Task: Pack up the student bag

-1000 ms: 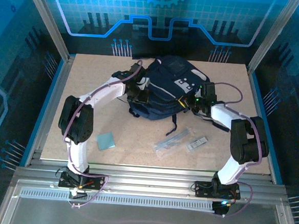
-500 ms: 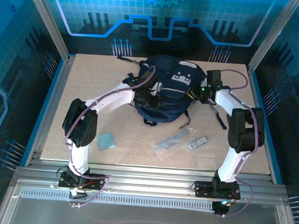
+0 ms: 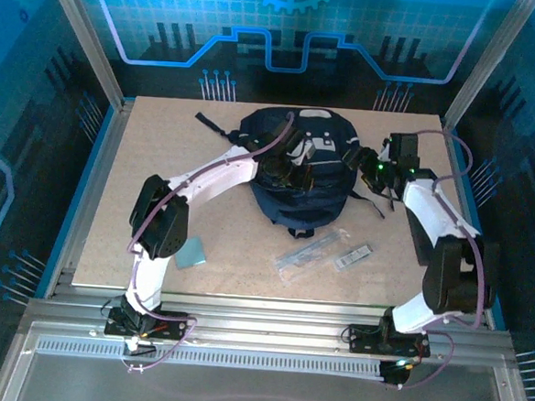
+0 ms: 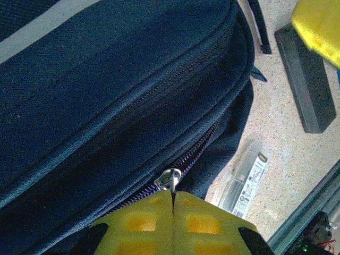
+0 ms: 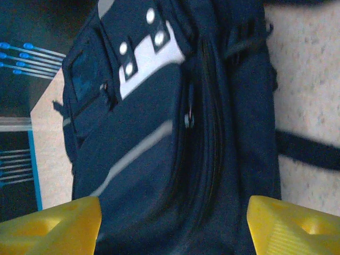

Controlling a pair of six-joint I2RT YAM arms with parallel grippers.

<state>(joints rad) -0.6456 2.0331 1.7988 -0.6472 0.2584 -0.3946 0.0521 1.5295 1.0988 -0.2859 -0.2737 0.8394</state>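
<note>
Top external view: the student bag (image 3: 305,189) is seen lying on the far middle of the counter (image 3: 160,156), with its white-grey patch (image 3: 323,142) facing up near the far end. The left arm is bent sharply at the elbow near the counter's front left. Its white forearm is stretched diagonally toward the far right, so that the left hand (image 3: 293,170) is set down on top of the bag. The right arm is raised from its base, folded at the elbow by the right edge and angled back inward. The right hand (image 3: 358,159) is just off the bag's right side.

In the left wrist view, the 2 yellow pads (image 4: 143,223) of the left hand (image 4: 172,212) are pressed together, and the metal zipper pull (image 4: 169,179) is pinched at their tips. The zip is seen running along the bag's edge.

In the right wrist view, the 2 fingers of the right hand (image 5: 175,228) are spread wide apart with nothing gripped. The bag's front pocket and patch are framed between them.

A clear packet (image 3: 309,256) and a smaller packet (image 3: 353,256) are laid on the counter just in front of the bag.
</note>
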